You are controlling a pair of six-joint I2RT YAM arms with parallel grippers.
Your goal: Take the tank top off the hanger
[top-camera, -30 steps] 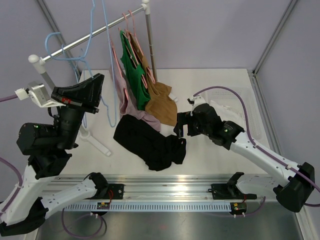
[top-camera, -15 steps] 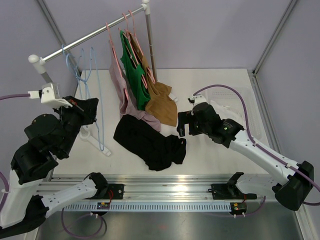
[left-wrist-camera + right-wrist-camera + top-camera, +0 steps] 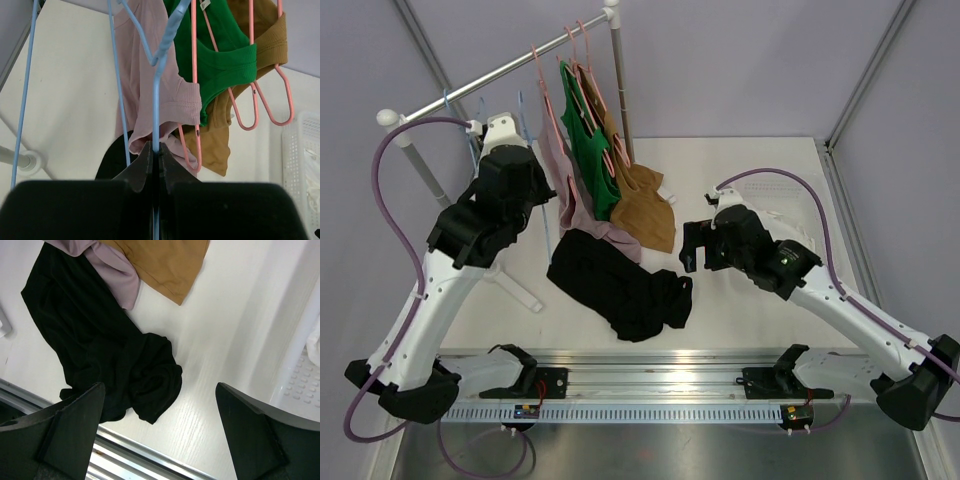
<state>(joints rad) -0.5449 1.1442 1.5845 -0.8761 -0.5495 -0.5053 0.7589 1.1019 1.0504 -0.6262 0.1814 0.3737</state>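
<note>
1. Finding the black tank top lying crumpled on the bench, off any hanger, with its upper edge touching the trailing hem of a pink tank top.
2. Judging it to be light, limp and thin: sagging and folding under any pinch, clinging rather than sliding, not fragile but stretching if snagged.
3. Favouring a pinch on a bunched fold or a strap for any further lifting, and avoiding the flat middle lying pressed to the bench.
4. Gripping the thin wire of a bare blue hanger with the left end effector, fingers clamped tight on it, up beside the rail.
5. Treating that wire as stiff yet springy and slick, so probably swivelling in the pinch.
6. Hovering over the bench near the black cloth with the right end effector, fingers spread wide and holding nothing.
7. Noting the pink, a green tank top and a tan tank top hanging on pink hangers just beside the blue one, and a white basket at the far right.
8. Reading the removal itself as looking done, with only the parking of the bare hanger pending.
</note>
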